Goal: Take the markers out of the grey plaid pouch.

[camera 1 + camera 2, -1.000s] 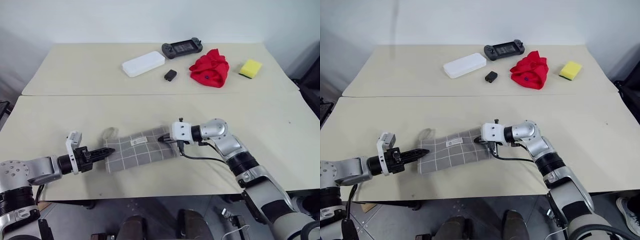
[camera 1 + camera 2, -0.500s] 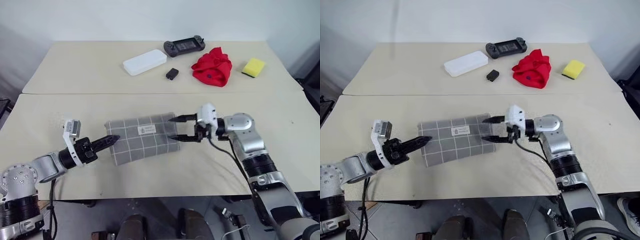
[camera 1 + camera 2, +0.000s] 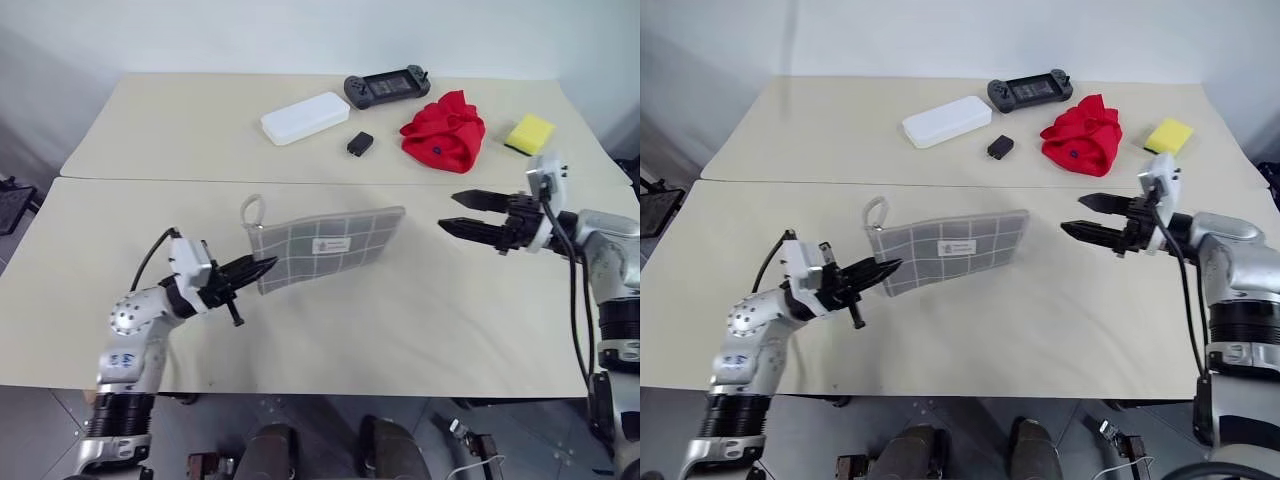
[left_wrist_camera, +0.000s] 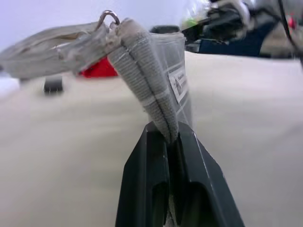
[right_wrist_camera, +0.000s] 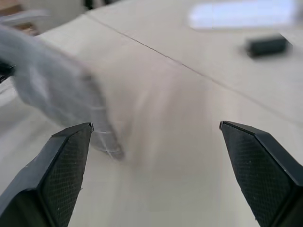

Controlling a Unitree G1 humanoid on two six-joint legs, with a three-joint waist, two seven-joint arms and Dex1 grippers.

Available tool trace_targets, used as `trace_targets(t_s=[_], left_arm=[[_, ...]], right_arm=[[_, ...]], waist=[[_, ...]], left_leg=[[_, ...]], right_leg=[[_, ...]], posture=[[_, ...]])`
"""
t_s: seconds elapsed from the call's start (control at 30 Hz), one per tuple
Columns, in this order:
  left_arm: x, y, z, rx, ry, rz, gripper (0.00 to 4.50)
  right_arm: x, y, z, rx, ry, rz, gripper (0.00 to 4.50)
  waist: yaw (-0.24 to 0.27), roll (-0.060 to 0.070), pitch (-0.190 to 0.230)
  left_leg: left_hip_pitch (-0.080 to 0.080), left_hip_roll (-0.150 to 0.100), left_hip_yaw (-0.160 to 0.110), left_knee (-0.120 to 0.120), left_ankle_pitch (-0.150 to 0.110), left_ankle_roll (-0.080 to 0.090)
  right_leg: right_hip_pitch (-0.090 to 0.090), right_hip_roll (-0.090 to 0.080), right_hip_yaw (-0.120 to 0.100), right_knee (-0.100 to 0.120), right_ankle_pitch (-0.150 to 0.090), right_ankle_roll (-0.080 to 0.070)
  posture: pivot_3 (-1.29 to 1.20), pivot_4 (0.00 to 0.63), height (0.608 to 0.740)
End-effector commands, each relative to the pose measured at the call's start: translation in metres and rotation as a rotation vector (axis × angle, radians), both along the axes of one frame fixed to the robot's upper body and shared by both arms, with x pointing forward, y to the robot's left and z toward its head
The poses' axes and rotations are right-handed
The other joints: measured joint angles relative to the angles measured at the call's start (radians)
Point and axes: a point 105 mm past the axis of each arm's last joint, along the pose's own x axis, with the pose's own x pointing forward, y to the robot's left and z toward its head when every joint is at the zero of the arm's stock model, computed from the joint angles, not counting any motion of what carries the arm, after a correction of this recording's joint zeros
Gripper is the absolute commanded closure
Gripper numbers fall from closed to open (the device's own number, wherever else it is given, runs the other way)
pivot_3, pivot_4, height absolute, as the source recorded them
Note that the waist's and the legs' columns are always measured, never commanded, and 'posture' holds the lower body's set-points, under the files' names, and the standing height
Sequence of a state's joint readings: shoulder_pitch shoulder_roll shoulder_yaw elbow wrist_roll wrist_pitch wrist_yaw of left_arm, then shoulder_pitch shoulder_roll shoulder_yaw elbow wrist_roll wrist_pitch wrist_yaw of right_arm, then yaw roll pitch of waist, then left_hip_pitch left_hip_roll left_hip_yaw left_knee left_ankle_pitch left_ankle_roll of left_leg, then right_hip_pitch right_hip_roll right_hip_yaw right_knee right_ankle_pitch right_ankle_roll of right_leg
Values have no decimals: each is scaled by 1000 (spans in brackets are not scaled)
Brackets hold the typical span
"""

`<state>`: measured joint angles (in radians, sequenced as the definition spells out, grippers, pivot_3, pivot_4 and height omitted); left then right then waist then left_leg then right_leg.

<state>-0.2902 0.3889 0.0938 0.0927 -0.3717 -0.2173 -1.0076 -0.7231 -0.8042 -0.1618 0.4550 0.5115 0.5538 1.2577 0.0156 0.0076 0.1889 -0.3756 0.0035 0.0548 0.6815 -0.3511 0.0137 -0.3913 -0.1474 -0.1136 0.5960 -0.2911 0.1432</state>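
left gripper (image 3: 262, 268) clamped on grey plaid pouch (image 3: 330, 245), right gripper (image 3: 450, 212) spread empty, white case (image 3: 305, 117) beyond

Bare lab-like room: plain beige tables (image 3: 200, 130), blank white wall (image 3: 300, 35)

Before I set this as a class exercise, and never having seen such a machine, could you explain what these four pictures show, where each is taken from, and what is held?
It is a two-armed humanoid robot at a beige table. Two pictures look down from cameras in its head; the other two look along each arm's fingers from its wrists.

The left gripper is shut on one edge of the grey plaid pouch, holding it off the table. The right gripper is open, apart from the pouch, holding nothing.

At the far side lie a white case, a black game controller, a small black block, a red cloth and a yellow sponge.
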Motion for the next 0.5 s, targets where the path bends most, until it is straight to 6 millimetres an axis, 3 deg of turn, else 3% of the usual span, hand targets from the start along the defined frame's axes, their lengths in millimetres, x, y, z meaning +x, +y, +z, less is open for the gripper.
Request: trace_targets(t_s=[0.03, 0.3, 0.4, 0.5], left_arm=[[-4, -13, -9, 100, -140, -30, 4500], [-14, -22, -29, 261, -353, -45, 4500], [-15, -25, -29, 268, -379, -47, 4500], [-13, -26, -28, 242, -362, -30, 4500]], right_arm=[[-11, -2, 18, 91, 56, 27, 18], [-32, 23, 39, 153, 311, 189, 18], [-29, 49, 56, 148, 328, 273, 18], [-31, 74, 60, 124, 373, 355, 18]], waist=[[0, 0, 0], [5, 0, 0], [3, 0, 0], [2, 0, 0]], left_leg=[[0, 0, 0, 0, 0, 0], [0, 0, 0, 1, 0, 2], [0, 0, 0, 2, 0, 2], [0, 0, -3, 2, 0, 2]], right_leg=[[0, 0, 0, 0, 0, 0], [-1, -2, 1, 0, 1, 1], [-1, -2, 1, 0, 1, 1], [-1, -2, 1, 1, 2, 1]], posture=[[0, 150, 740], [0, 150, 740], [0, 150, 740], [0, 150, 740]])
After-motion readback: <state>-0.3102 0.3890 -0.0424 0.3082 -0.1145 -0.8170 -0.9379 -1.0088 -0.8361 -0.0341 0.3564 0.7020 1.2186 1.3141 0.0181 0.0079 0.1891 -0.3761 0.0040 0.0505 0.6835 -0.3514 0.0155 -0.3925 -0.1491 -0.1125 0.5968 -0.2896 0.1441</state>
